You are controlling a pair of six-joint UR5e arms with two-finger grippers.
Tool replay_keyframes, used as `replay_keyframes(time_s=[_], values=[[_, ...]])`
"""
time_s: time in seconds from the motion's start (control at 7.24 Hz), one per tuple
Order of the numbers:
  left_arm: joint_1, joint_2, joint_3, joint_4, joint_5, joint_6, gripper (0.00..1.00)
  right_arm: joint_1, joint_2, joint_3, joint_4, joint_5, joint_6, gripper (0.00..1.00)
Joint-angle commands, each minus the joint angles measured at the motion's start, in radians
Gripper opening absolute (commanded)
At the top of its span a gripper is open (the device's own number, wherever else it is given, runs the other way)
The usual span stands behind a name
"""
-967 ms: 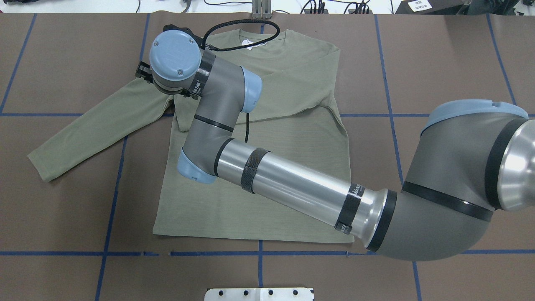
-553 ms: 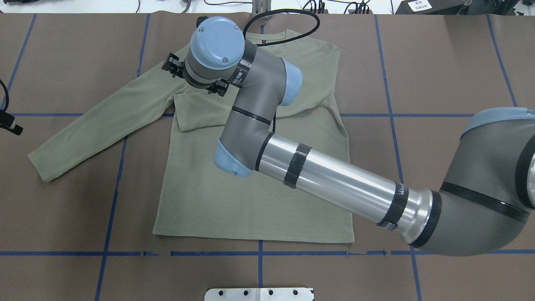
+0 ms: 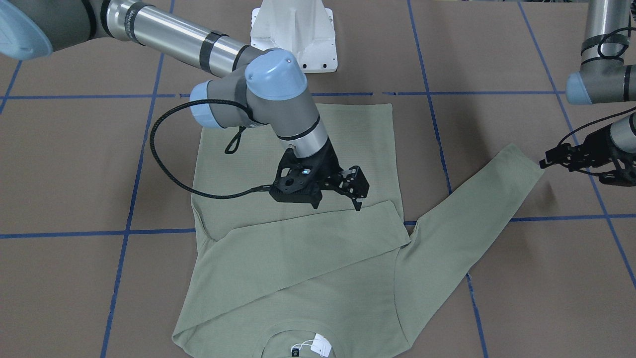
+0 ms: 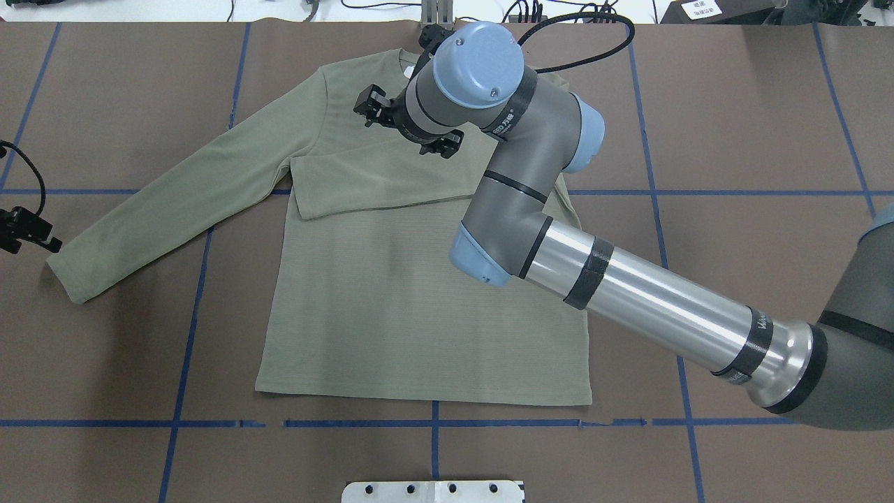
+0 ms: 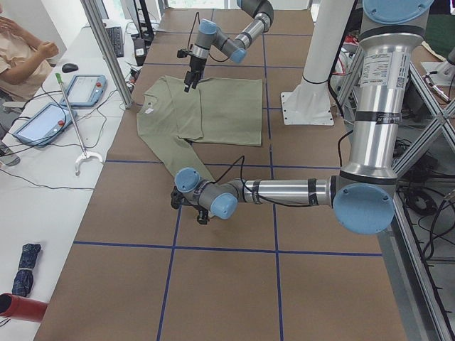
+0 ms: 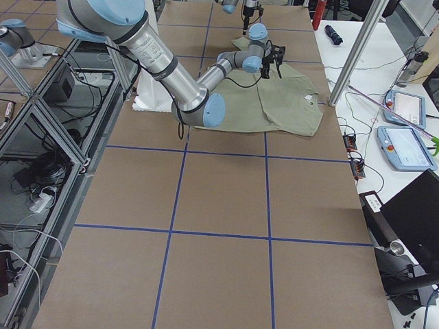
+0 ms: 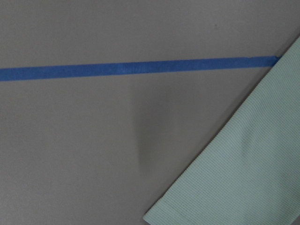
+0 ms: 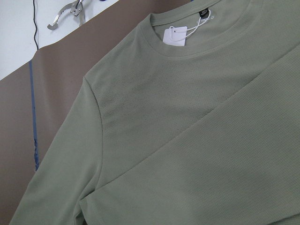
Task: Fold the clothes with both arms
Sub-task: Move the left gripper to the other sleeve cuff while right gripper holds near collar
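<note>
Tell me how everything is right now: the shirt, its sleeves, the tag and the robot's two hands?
shirt: spread flat on the table, body unfolded.
folded sleeve: laid across the chest.
outstretched sleeve: straight out on the table, unfolded.
hang tag: attached at the collar, lying on the shirt.
right gripper: over the chest by the folded sleeve, holding nothing; open.
left gripper: beside the outstretched sleeve's cuff, holding nothing; open.
</note>
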Motion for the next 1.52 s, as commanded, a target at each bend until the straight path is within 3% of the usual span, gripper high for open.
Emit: replay_keyframes(time_s=[0.0,0.41,1.38], values=[[0.017,0.000,0.007,-0.003,0.000,-0.005,0.80,0.002,-0.016,0.013,0.001,0.001,-0.002,0.99],[0.026,0.000,0.009,-0.003,0.000,-0.002,0.74,0.002,-0.019,0.015,0.001,0.001,-0.002,0.99],[0.052,0.003,0.013,-0.001,0.002,-0.002,0.73,0.002,-0.033,0.024,0.001,0.001,-0.002,0.99]])
